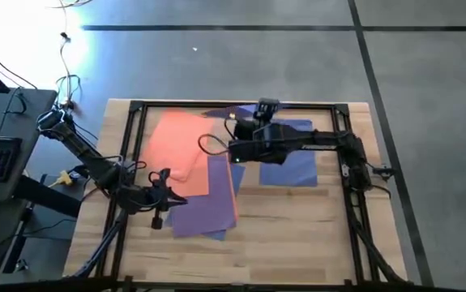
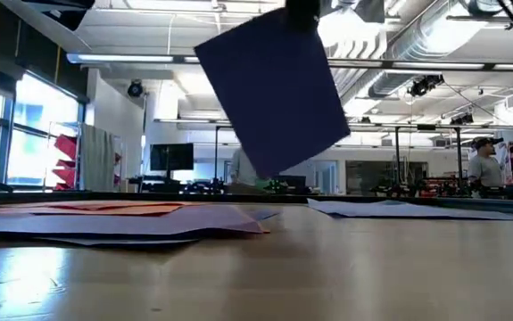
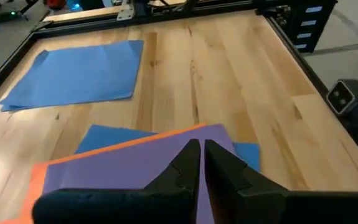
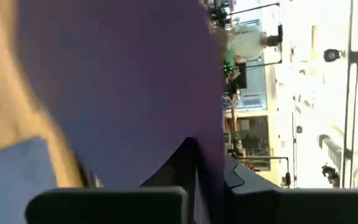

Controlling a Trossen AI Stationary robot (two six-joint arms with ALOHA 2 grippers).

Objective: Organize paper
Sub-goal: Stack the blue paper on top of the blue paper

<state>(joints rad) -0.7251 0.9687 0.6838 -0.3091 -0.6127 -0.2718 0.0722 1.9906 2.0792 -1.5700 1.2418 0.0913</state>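
Currently, a purple sheet (image 2: 274, 89) is being held aloft, clamped in the right gripper (image 4: 197, 155); placement on the matching pile is needed next.

Honestly you won't find anything readable here. The right arm (image 1: 297, 148) has some light lettering along its side in the high view, but it's too small for you to make out, and the sheets of paper (image 1: 185, 154) are plain, with no print.
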